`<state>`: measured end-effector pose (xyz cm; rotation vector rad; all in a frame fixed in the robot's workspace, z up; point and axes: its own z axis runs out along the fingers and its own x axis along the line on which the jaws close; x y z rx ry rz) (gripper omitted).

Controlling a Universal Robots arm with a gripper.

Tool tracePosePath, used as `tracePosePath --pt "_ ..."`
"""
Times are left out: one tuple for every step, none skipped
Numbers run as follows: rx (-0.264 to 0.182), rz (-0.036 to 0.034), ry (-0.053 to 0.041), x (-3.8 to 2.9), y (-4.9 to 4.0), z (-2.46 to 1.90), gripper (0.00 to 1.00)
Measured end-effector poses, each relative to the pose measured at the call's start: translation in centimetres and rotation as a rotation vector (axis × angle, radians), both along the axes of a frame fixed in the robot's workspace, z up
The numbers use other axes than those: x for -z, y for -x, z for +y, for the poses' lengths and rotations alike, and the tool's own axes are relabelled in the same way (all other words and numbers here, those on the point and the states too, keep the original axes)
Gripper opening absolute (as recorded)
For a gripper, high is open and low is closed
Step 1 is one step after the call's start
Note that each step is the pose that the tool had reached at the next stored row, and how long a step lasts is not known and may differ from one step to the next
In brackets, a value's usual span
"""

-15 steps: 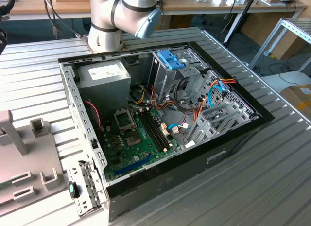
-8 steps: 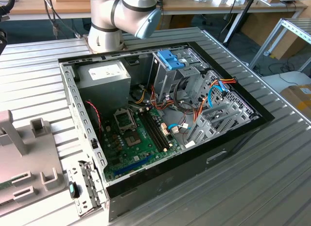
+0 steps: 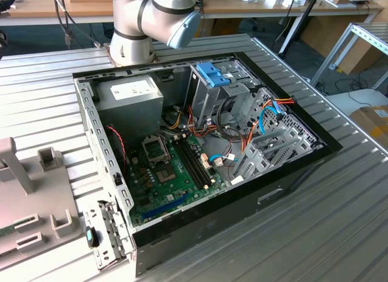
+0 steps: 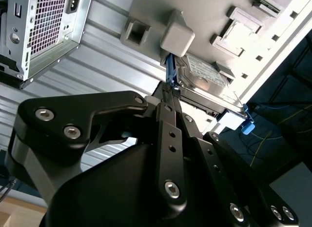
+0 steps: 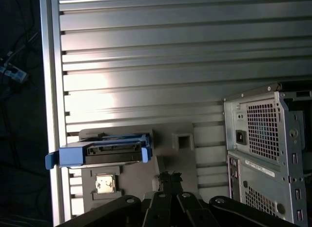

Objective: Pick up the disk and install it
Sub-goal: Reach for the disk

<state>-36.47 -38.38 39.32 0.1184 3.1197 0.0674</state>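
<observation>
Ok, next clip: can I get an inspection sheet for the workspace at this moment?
Surface: ribbed metal table, carrying the case and the fixture.
Job's things: disk in its blue carrier sits on edge in the grey fixture; the computer case is open, with its drive cage exposed.
Clutter: nothing seen.
Hand: hand looks shut and holds nothing; it is close to the disk but apart from it.
Cables: coloured wires inside the case.
Surroundings: workbench and cardboard box beyond the table.
</observation>
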Motion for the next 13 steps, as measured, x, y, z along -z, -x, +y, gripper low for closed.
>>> tracePosePath --pt "0.000 0.0001 0.0001 -0.01 0.00 0.01 0.11" --pt "0.000 0.0001 0.0000 0.00 0.01 0.03 0.11" --pt "0.000 0.0001 0.0001 0.00 0.02 0.04 0.11" --pt "0.000 0.0002 0.0001 -0.01 0.13 0.04 0.11" --pt "0.000 0.0001 0.0001 0.00 0.24 0.04 0.11" --pt "0.000 0.0001 0.0000 0.00 0.33 0.03 0.11" --pt "0.000 0.0001 0.0001 -0.01 0.41 0.04 0.11" --pt "0.000 0.0001 0.0000 0.00 0.45 0.04 0.11" --pt "0.000 0.0001 0.0000 0.00 0.49 0.04 0.11" --pt "0.000 0.0000 0.0000 0.00 0.53 0.04 0.11" --pt "0.000 0.0001 0.0001 -0.01 0.54 0.04 0.11" --pt "0.000 0.0000 0.0000 0.00 0.56 0.03 0.11" --pt "0.000 0.0000 0.0000 0.00 0.58 0.04 0.11"
